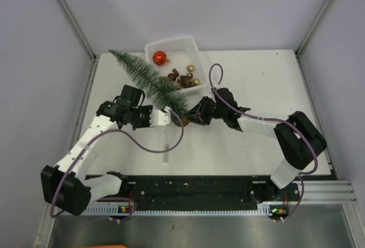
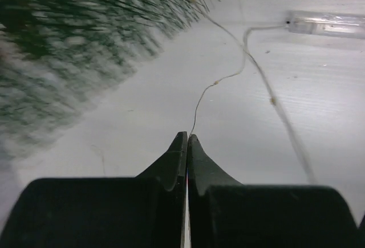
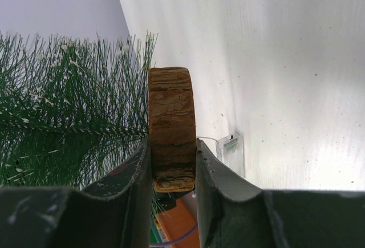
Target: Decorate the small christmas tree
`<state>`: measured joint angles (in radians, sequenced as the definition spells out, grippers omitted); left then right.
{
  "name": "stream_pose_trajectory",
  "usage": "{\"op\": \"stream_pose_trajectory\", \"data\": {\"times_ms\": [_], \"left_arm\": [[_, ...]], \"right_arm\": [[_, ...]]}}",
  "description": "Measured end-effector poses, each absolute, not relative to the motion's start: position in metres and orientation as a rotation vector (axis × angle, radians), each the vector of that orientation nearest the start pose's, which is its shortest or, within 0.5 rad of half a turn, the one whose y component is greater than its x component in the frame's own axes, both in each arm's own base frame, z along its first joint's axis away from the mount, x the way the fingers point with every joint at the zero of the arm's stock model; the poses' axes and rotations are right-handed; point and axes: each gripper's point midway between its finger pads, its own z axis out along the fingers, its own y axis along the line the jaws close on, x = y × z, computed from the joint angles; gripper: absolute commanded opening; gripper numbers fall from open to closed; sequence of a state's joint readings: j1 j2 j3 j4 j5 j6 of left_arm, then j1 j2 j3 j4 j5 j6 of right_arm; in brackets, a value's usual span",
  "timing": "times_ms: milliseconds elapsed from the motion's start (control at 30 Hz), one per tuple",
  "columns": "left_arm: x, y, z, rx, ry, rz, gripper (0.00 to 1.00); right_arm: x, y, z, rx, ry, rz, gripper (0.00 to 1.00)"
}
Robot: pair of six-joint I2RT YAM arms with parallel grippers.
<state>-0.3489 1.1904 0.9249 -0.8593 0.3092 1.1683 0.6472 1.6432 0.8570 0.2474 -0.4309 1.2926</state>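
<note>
- The white table (image 1: pixel 245 145) is carrying everything else, and the small christmas tree (image 1: pixel 149 82) is held up over its middle by the right gripper, not standing. Its long axis is running diagonally from the tip at the far left to the base near the centre.
- A white basket (image 1: pixel 171 41) is sitting at the far edge, just beside the upper branches. It is holding a red bauble (image 1: pixel 160 57) and some gold ones.
- The right gripper (image 1: pixel 191 117) is clamping the tree's wooden disc base (image 3: pixel 171 105) across its flat faces. The jaws are partly closed around it and the bristles are fanning out to its left.
- The left gripper (image 1: pixel 162 117) is sitting just beside the lowest branches, on the near-left side of the trunk, with its jaws pressed fully together.
- A clear case (image 2: pixel 325 24) is lying on the table, well apart from the fingertips.
- A thin light wire (image 2: pixel 228 77) is trailing from that case right up to the left fingertips. It seems to be pinched there, though the strand is too fine to be sure.
- For draping, the left arm is the nearer free one. The branches are ahead and to the left of it, so the wire is needing to travel up the diagonal trunk line.
</note>
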Motion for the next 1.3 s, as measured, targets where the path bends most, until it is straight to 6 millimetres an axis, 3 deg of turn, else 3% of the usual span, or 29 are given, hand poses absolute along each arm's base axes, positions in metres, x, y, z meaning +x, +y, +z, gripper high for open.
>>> {"op": "stream_pose_trajectory", "data": {"times_ms": [67,133,300,467,667,767,967,1100,1300], "left_arm": [[0.256,-0.116,0.172,1.873,1.71,-0.051,0.0],[0.251,-0.124,0.218,1.907,1.576,0.029,0.0],[0.193,-0.141,0.316,2.043,1.113,0.218,0.0],[0.18,-0.124,0.364,2.042,0.853,0.484,0.0],[0.209,-0.133,0.406,1.895,0.69,0.755,0.0],[0.228,-0.147,0.444,1.742,0.643,0.857,0.0],[0.252,-0.175,0.536,1.43,0.568,0.946,0.0],[0.259,-0.187,0.586,1.294,0.538,0.946,0.0],[0.263,-0.201,0.622,1.207,0.498,0.931,0.0]], "right_arm": [[0.287,0.344,0.127,0.505,2.439,1.467,0.0],[0.29,0.341,0.128,0.507,2.43,1.462,0.0],[0.291,0.339,0.126,0.484,2.43,1.446,0.0],[0.292,0.34,0.127,0.426,2.444,1.396,0.0],[0.3,0.348,0.13,0.31,2.438,1.272,0.0],[0.298,0.353,0.119,0.247,2.461,1.188,0.0],[0.279,0.362,0.085,0.139,2.551,1.038,0.0],[0.272,0.37,0.076,0.075,2.576,0.975,0.0],[0.275,0.383,0.087,0.002,2.542,0.924,0.0]]}}
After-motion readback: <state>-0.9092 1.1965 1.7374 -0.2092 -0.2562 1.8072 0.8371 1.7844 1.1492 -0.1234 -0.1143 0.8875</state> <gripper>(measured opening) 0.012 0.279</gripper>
